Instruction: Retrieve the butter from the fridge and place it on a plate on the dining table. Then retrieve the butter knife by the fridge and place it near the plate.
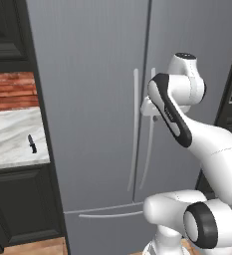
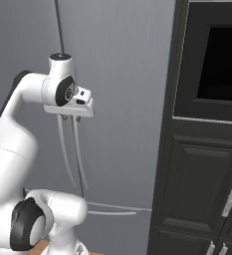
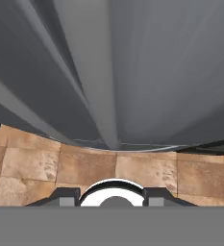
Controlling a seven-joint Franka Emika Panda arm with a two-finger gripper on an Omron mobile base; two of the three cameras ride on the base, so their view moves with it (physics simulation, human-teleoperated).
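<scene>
Fridge (image 1: 92,99) doors shut; heavy, stiff, best pulled by right door handle (image 2: 77,159). Gripper (image 2: 71,118) at handle top, pointing down; grip cannot be told.

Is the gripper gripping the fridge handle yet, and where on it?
Cannot be told. The gripper sits at the upper part of the right door handle on the fridge, fingertips pointing down; contact isn't visible.

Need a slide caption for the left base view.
White arm's gripper at the closed grey steel fridge's curved right-door handle; small black butter knife lies on marble counter.
</scene>
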